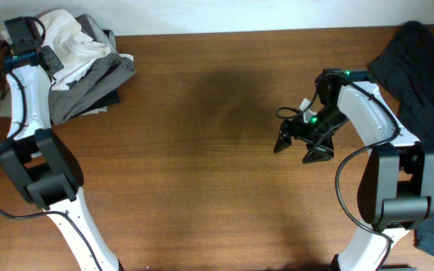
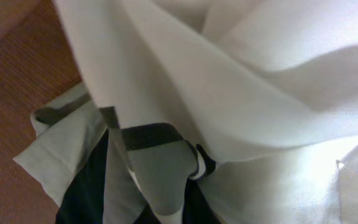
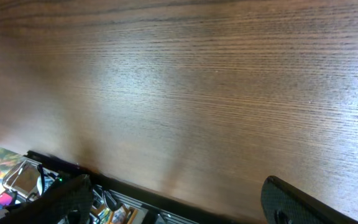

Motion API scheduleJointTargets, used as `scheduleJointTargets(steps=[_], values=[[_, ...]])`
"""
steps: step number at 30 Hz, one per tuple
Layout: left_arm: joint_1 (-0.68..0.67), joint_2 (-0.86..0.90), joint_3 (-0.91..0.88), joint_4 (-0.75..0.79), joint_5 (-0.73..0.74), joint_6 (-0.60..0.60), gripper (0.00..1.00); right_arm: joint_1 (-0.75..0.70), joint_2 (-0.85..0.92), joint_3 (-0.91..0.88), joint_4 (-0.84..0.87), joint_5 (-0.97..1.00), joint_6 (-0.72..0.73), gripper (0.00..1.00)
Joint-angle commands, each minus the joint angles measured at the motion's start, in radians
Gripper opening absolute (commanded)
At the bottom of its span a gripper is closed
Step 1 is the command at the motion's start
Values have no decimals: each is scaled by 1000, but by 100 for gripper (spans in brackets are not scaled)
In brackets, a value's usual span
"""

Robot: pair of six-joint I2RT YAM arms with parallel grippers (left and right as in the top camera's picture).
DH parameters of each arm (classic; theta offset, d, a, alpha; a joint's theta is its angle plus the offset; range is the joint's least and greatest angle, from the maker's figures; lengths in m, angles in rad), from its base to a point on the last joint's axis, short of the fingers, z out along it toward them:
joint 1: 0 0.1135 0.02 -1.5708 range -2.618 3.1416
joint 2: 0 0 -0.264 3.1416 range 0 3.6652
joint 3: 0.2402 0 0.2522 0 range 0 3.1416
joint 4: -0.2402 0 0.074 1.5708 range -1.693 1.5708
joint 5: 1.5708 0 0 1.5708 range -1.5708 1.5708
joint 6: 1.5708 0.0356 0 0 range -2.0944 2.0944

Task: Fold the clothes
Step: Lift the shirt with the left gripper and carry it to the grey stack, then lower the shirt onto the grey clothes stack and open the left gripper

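Observation:
A pile of clothes sits at the table's far left corner: a white garment (image 1: pixel 70 38) on top of a grey one (image 1: pixel 89 83) and a dark one. The left wrist view is filled by the white cloth (image 2: pixel 247 81), with a grey piece (image 2: pixel 160 168) and dark fabric (image 2: pixel 82 193) below it. My left gripper (image 1: pixel 49 62) is at the left side of the pile, against the white garment; its fingers are hidden. My right gripper (image 1: pixel 296 150) is open and empty over bare wood at the right middle, and it also shows in the right wrist view (image 3: pixel 179 208).
A large dark garment (image 1: pixel 420 68) lies along the table's right edge, beside and behind my right arm. The brown wooden table (image 1: pixel 202 150) lies between the two arms. Its front edge and some clutter below (image 3: pixel 17 180) show in the right wrist view.

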Motion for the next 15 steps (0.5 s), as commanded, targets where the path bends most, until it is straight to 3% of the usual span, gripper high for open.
scheduleJointTargets(steps=[1,2,3,4,9,13,15], values=[[14,-52,30,21,-16,-16,14,-1,-36,13,-3,-10,-8,90],[22,-47,30,37,-20,-15,18,2,-36,13,-7,-10,-8,90],[30,-43,30,45,-20,-15,36,7,-36,13,-8,-10,-8,90],[38,-43,30,48,-20,-15,71,13,-36,13,-8,-10,-8,90],[50,-68,30,-61,-7,-15,75,37,-36,13,-3,-9,-8,90],[48,-96,30,-227,172,-15,75,38,-36,13,6,-9,-13,91],[51,-86,26,-233,244,-15,75,38,-36,13,7,-9,-13,91]])
